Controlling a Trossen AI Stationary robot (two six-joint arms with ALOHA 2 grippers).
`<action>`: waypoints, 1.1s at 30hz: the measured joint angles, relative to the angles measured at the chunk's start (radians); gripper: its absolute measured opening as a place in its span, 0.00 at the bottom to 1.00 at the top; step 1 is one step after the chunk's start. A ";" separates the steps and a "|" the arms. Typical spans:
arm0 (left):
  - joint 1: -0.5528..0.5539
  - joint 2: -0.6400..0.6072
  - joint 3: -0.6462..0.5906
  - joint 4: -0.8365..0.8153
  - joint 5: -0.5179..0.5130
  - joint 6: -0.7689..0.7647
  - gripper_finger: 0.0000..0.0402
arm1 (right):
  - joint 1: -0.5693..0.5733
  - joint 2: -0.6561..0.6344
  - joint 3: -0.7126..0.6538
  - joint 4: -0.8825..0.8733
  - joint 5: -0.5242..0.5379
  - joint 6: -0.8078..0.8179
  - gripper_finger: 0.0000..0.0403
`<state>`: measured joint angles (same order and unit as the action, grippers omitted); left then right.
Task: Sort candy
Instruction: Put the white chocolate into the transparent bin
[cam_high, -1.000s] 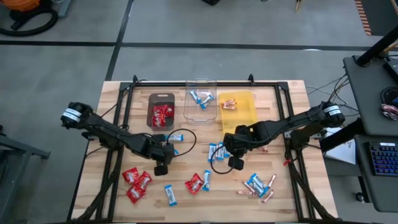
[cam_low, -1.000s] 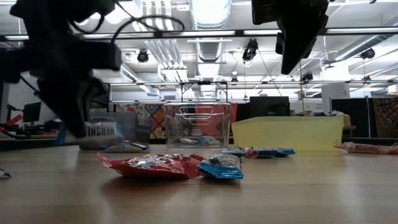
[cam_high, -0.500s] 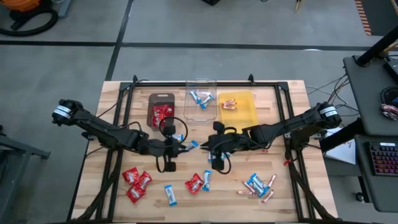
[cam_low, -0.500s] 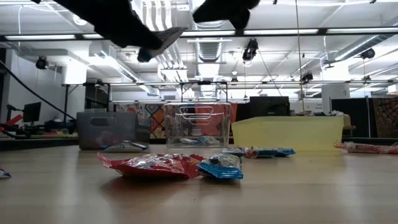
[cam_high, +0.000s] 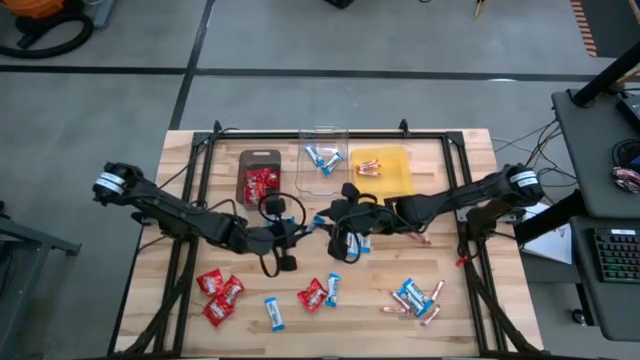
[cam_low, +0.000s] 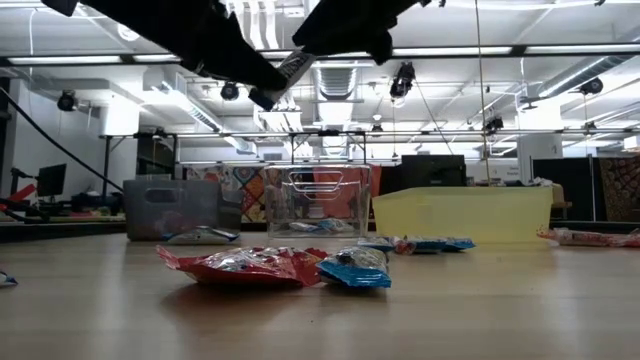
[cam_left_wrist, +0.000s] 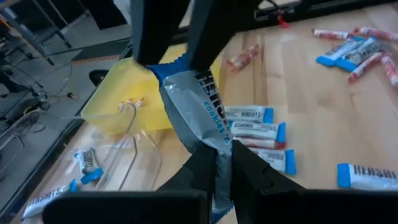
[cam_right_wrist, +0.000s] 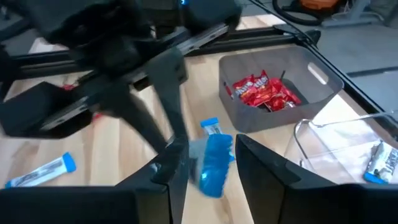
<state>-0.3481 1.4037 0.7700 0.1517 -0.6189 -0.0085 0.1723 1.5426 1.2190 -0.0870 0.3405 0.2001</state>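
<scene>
Above the table's middle, my left gripper (cam_high: 303, 231) is shut on a blue-and-white bar (cam_left_wrist: 199, 118), held clear of the wood. My right gripper (cam_high: 330, 222) faces it, open. Its two fingers (cam_right_wrist: 171, 165) stand on either side of the bar's free blue end (cam_right_wrist: 216, 163); I cannot tell whether they touch it. Loose candy lies on the near half of the table: red packets (cam_high: 218, 290), more blue-and-white bars (cam_high: 272, 312) and pinkish sticks with bars (cam_high: 415, 298). My left gripper pinches one end of the blue-and-white bar (cam_left_wrist: 219, 163) between its two fingers. The fingers lie along the bar, coming from the table's left side. The bar sticks out past the fingertips toward my right gripper, lifted clear of the table.
At the far edge stand a dark tray (cam_high: 259, 160) with red packets, a clear tray (cam_high: 324, 180) with blue-and-white bars and a yellow tray (cam_high: 392, 178) with pinkish sticks. More bars (cam_high: 352, 245) lie under my right arm. A black frame (cam_high: 205, 160) runs around the table.
My left gripper has risen from the table with the blue-and-white bar and gone toward the right edge. My right gripper has gone toward the left edge to meet it, and now its fingers stand around the bar's free end.
</scene>
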 joint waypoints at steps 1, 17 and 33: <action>0.000 0.005 0.000 0.016 0.000 0.000 0.02 | -0.006 0.004 0.000 -0.005 0.000 0.009 0.31; 0.001 0.006 0.000 0.042 -0.029 -0.011 0.02 | -0.042 0.026 0.000 0.013 -0.135 0.003 0.22; 0.002 0.005 0.000 0.006 -0.064 -0.079 0.28 | -0.069 0.011 0.000 0.018 -0.142 -0.046 0.04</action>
<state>-0.3462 1.4084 0.7700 0.1581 -0.6827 -0.0879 0.1033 1.5534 1.2190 -0.0689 0.1989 0.1543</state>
